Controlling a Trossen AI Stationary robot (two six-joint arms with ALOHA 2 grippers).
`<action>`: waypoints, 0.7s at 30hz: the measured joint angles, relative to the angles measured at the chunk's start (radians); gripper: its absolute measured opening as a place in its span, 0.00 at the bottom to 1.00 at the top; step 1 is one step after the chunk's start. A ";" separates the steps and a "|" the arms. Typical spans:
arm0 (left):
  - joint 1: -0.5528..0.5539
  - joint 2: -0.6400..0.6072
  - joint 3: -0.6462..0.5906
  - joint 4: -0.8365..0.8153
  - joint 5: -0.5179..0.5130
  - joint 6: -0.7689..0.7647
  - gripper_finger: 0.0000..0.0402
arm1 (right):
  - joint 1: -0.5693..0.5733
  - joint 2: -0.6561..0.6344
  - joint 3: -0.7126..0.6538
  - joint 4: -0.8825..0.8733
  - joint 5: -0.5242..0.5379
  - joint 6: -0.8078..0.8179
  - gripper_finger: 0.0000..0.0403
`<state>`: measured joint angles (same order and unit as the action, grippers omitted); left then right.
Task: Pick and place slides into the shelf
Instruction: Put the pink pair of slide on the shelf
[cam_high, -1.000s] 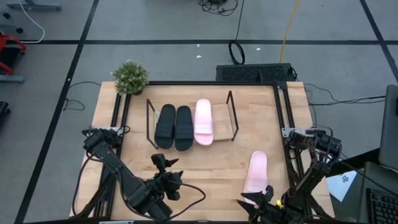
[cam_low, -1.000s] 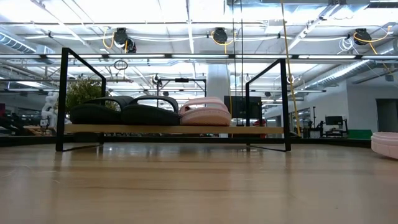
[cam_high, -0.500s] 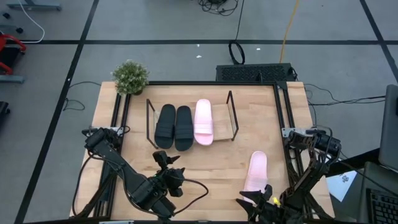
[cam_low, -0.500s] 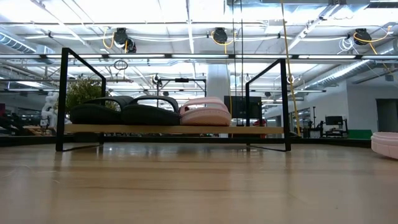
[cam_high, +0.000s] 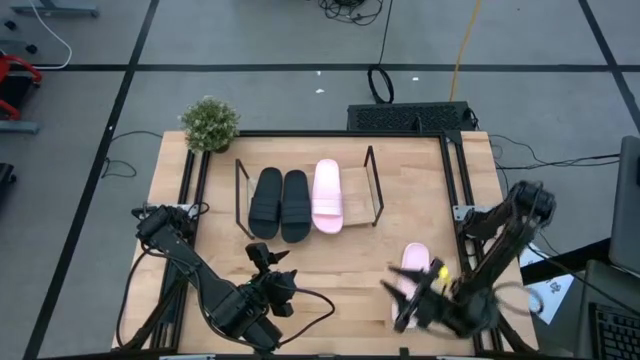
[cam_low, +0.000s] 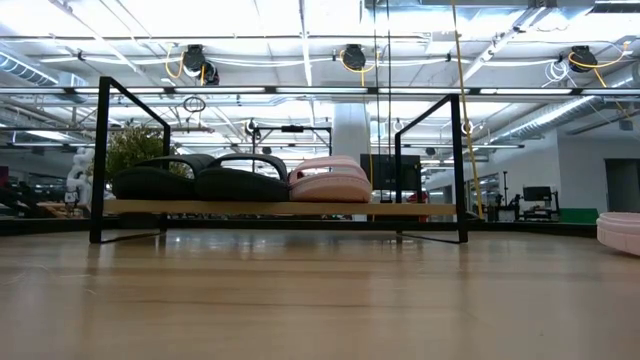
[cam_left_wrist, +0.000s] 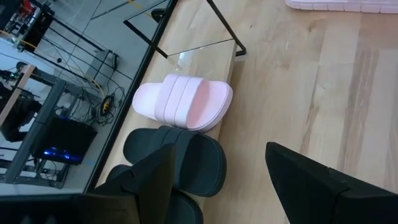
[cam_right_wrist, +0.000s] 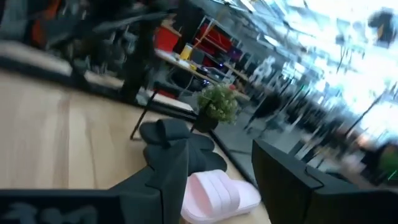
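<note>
Right gripper (cam_high: 412, 300) sits over the near end of the loose pink slide (cam_high: 413, 262), near the table's front right; fingers apart with a clear gap between them in the right wrist view, nothing held. Left gripper (cam_high: 262, 258) waits near the front, left of centre, in front of the shelf (cam_high: 372, 160), jaws spread wide and empty. Loose slide lies flat on the table (cam_high: 330, 260), sole down, well apart from the shelf and to its right. Its long axis runs front to back, roughly parallel to the three slides already shelved; which end is toe cannot be told, since the arm covers the near part. On the shelf: two black slides (cam_high: 281, 204) touching side by side at left, the pink one (cam_high: 327, 195) just beside them, and an open slot at the shelf's right end. Handling judgement: moulded foam, so light, somewhat springy, matte and not slippery, not fragile. The wide strap looks the best hold, since it arches clear of the footbed and gives the fingers something to close across; pinching a side edge of the sole may also do, but it could flex and tip. Carried by the strap, the slide would likely hang heel or toe low, so expect it to need levelling before the slot.
</note>
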<state>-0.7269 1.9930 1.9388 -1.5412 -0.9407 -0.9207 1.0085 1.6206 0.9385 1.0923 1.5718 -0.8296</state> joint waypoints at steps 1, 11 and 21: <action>0.000 0.000 0.000 0.000 0.000 0.001 0.63 | -0.002 -0.047 -0.027 0.004 -0.001 0.033 0.42; 0.000 0.000 0.000 -0.002 0.000 0.001 0.63 | 0.018 -0.454 -0.331 0.004 0.001 0.307 0.42; 0.002 0.000 0.000 -0.002 0.000 0.000 0.63 | 0.063 -0.514 -0.414 0.002 -0.001 0.420 0.42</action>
<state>-0.7250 1.9930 1.9388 -1.5433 -0.9405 -0.9209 1.0714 1.1061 0.5243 1.0943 1.5707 -0.4091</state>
